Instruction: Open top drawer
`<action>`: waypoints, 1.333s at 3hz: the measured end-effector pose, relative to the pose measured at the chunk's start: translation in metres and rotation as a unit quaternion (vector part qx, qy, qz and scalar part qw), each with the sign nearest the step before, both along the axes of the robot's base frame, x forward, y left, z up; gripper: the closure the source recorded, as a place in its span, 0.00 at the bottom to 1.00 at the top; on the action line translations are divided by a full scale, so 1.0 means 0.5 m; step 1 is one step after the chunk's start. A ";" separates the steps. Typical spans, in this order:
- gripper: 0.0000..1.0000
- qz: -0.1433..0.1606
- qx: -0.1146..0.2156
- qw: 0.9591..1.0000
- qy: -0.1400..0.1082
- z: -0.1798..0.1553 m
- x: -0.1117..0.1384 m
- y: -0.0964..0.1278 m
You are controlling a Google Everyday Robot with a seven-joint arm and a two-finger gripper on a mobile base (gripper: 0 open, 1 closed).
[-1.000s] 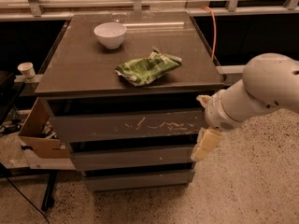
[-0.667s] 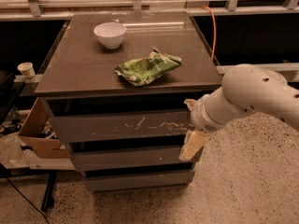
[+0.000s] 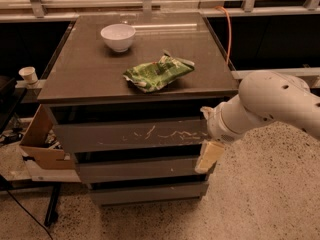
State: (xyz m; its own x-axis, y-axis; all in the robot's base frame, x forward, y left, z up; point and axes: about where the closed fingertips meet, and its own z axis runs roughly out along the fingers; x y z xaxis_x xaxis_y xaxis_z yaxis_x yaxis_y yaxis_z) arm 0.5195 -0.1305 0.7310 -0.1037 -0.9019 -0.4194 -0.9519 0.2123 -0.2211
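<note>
The top drawer point(image 3: 125, 135) is a wide grey-brown front with pale scratch marks, just under the cabinet top point(image 3: 90, 79). It sits about in line with the two narrower fronts below it. My gripper point(image 3: 208, 156) hangs from the white arm point(image 3: 270, 106) at the right end of the drawer fronts. Its pale tip is level with the gap between the top and middle drawer, at the cabinet's right front corner.
A white bowl point(image 3: 118, 36) and a green snack bag point(image 3: 158, 73) lie on the cabinet top. A cardboard box point(image 3: 40, 144) and a paper cup point(image 3: 28, 75) are on the left. An orange cable point(image 3: 229, 29) runs behind the right. Speckled floor lies in front.
My arm and gripper have moved left, from out beside the cabinet to its right front corner. The drawer, bowl and bag have not moved.
</note>
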 end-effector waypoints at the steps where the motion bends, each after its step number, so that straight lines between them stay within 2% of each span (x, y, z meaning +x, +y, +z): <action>1: 0.00 -0.014 -0.008 1.000 0.002 -0.057 0.037 -0.022; 2: 0.00 -0.014 -0.009 1.000 0.003 -0.089 0.063 -0.025; 4: 0.00 0.006 -0.017 1.000 -0.003 -0.114 0.125 -0.005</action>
